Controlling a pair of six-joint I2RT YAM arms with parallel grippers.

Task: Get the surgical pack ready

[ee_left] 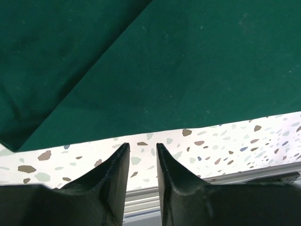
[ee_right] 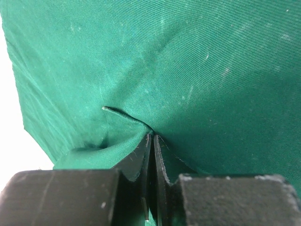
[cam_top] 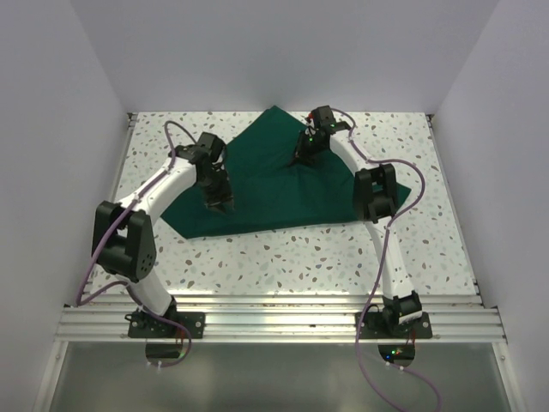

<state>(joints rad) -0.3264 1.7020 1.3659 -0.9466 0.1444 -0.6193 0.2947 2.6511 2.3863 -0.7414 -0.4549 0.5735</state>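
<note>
While the dark green drape lies spread on the speckled worktop, the right hand is closed on a raised fold of it; the left hand, narrowly parted, hovers over its near edge.

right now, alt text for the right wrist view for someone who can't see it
The right gripper, jaws nearly closed, pinches a raised fold of the dark green fabric drape, which fills almost the whole view.
</note>
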